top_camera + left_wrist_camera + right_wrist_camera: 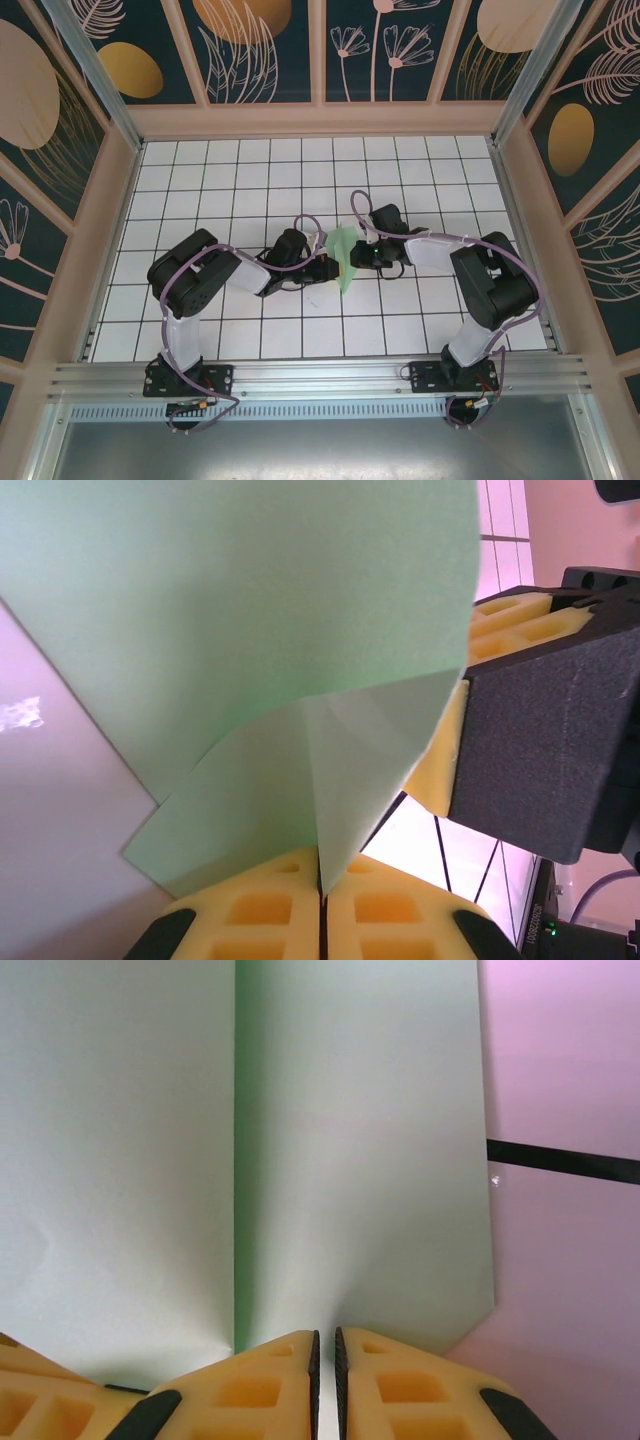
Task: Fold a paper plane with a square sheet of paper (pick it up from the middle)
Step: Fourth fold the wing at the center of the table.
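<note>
Left wrist view gives the clearest reason for the hold: the left gripper [322, 905] has its yellow pads clenched on a pointed lower corner of the square sheet of paper [250, 610]. A folded flap comes down to a tip there, so the layers are probably pinned to stop the fold springing apart. The sheet rises from that pinch and curves overhead, lifted rather than lying flat. On the sheet's other side, the right gripper [325, 1355] meets its bottom edge just beside a straight lengthwise crease. Its pads stand almost together with a thin slit between, and I cannot tell whether it is pinching the paper or letting it go. My judgement is that the two hold the sheet from opposite sides so that one steadies it while the other works the crease; no finished dart shape shows yet. Beneath the sheet lies a white table [250, 170] ruled with a dark grid, the sheet near its middle. Around the sheet stand pale wooden frames with dark panels [260, 50] painted with leaves and golden ovals. Nearer than the sheet, past the arm bases, runs an aluminium rail [320, 378].
</note>
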